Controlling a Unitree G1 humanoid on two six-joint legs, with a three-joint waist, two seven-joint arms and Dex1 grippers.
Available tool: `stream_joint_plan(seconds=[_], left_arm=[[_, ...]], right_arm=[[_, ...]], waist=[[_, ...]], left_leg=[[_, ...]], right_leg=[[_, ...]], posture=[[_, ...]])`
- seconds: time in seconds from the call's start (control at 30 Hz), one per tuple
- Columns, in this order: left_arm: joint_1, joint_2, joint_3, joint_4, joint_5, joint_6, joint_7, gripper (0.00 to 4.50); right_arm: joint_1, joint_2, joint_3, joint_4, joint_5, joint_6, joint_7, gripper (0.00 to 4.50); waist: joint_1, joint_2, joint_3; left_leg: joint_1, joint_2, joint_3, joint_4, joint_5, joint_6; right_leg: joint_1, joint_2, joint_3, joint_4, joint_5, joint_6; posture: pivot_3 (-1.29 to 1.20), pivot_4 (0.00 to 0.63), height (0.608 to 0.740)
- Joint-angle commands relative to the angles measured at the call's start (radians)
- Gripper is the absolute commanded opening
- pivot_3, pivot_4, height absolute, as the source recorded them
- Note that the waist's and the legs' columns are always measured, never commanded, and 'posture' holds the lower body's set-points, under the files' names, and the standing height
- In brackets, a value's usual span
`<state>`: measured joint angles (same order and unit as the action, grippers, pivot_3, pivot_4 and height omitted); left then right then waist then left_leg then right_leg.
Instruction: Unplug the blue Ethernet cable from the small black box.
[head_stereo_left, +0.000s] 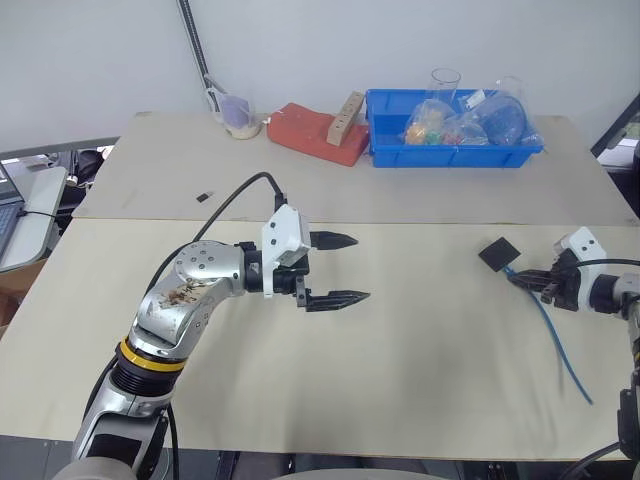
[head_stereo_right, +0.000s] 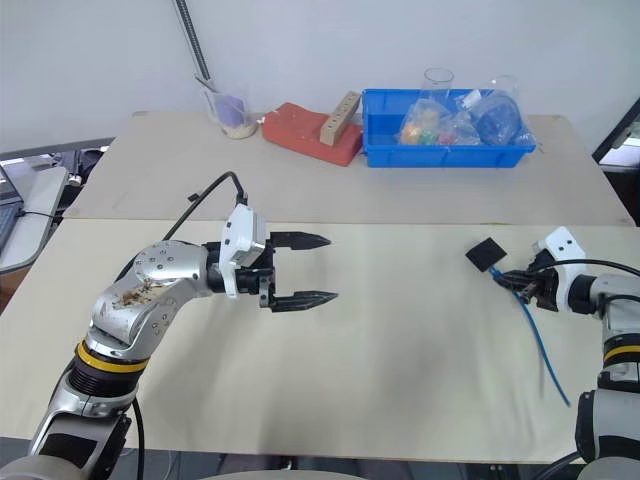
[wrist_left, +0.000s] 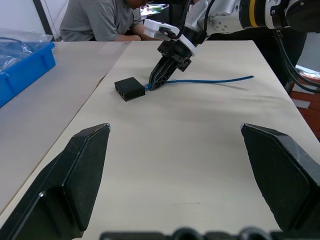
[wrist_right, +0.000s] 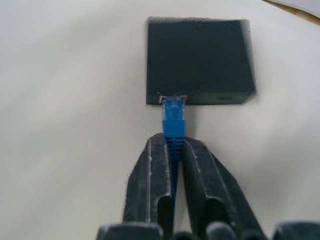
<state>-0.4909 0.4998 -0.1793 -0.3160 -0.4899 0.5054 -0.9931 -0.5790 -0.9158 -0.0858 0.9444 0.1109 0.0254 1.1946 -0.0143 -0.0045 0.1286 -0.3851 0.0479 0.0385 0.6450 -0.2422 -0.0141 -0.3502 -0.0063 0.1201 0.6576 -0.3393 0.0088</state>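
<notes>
The small black box (head_stereo_left: 498, 253) lies flat on the right side of the beige table. The blue Ethernet cable (head_stereo_left: 556, 335) is plugged into its near side and trails toward the table's front edge. In the right wrist view the plug (wrist_right: 173, 113) sits in the box (wrist_right: 198, 60), and my right gripper (wrist_right: 174, 150) is shut on the cable's blue boot just behind the plug. My right gripper (head_stereo_left: 528, 281) reaches in from the right edge. Over the table's middle my left gripper (head_stereo_left: 348, 268) hangs open and holds nothing, pointing toward the box (wrist_left: 129, 88).
A blue bin (head_stereo_left: 455, 128) with plastic bags and a clear glass stands at the back, beside a red pad (head_stereo_left: 317, 133) with a wooden block. A tiny black bit (head_stereo_left: 203, 195) lies at the back left. A seated person (wrist_left: 100, 20) is beyond the table.
</notes>
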Motion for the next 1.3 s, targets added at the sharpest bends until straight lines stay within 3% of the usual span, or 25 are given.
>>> stream_joint_plan(seconds=[0.03,0.2,0.33,0.5,0.63,1.1,1.2,1.3], left_arm=[[-0.015,0.004,0.080,0.003,-0.060,0.039,0.025,4.50],[-0.032,0.020,0.208,0.077,-0.177,0.161,0.064,4.50],[-0.100,0.019,0.287,0.170,-0.278,0.270,0.078,4.50],[-0.173,0.029,0.278,0.243,-0.294,0.324,0.053,4.50],[-0.182,0.026,0.233,0.255,-0.263,0.318,0.037,4.50],[-0.219,-0.042,0.202,0.339,-0.201,0.240,0.027,4.50],[-0.217,-0.044,0.199,0.333,-0.201,0.236,0.010,3.72],[-0.210,-0.041,0.201,0.332,-0.202,0.237,-0.003,2.36]], right_arm=[[0.027,-0.021,-0.027,-0.284,0.040,-0.027,0.010,0.01],[0.108,-0.014,-0.002,-0.771,0.050,0.023,-0.027,0.01],[0.086,0.022,0.096,-0.948,-0.091,-0.107,-0.107,0.01],[-0.013,0.080,0.214,-0.935,-0.356,-0.411,-0.309,0.01],[-0.069,0.120,0.254,-0.901,-0.442,-0.541,-0.412,0.01],[-0.149,0.195,0.306,-0.901,-0.534,-0.666,-0.533,0.01],[-0.151,0.198,0.310,-0.889,-0.540,-0.675,-0.537,0.00],[-0.156,0.198,0.312,-0.877,-0.544,-0.681,-0.543,0.00]], waist=[[-0.002,0.001,0.000],[-0.008,0.003,-0.001],[-0.001,0.001,0.000],[0.005,0.000,0.001],[0.002,0.000,0.001],[0.000,0.000,0.001],[0.000,0.000,0.001],[-0.001,0.000,0.001]], left_leg=[[0.000,0.000,0.000,0.000,0.000,0.000],[0.000,0.001,-0.006,0.000,0.000,0.000],[-0.001,0.001,-0.009,0.000,0.000,0.000],[-0.004,-0.001,-0.009,0.001,0.000,0.000],[-0.004,0.000,-0.010,0.001,0.001,-0.001],[-0.003,0.000,-0.010,0.001,0.001,-0.002],[-0.003,0.000,-0.010,0.001,0.001,-0.002],[-0.003,0.000,-0.010,0.001,0.001,-0.002]], right_leg=[[0.000,0.000,0.000,0.000,0.000,0.000],[-0.002,0.001,0.001,0.004,0.000,0.000],[-0.003,0.001,-0.002,0.005,0.000,0.001],[-0.006,-0.002,-0.003,0.005,-0.001,0.001],[-0.006,-0.002,-0.004,0.006,-0.001,0.001],[-0.006,-0.001,-0.003,0.007,-0.001,0.001],[-0.006,-0.001,-0.003,0.007,-0.001,0.001],[-0.006,-0.001,-0.003,0.007,0.000,0.001]], posture=[[0.00,0.150,0.740],[0.00,0.150,0.740],[0.00,0.150,0.740],[0.00,0.150,0.740],[0.00,0.150,0.740],[0.00,0.150,0.740],[0.00,0.150,0.740],[0.00,0.150,0.740]])
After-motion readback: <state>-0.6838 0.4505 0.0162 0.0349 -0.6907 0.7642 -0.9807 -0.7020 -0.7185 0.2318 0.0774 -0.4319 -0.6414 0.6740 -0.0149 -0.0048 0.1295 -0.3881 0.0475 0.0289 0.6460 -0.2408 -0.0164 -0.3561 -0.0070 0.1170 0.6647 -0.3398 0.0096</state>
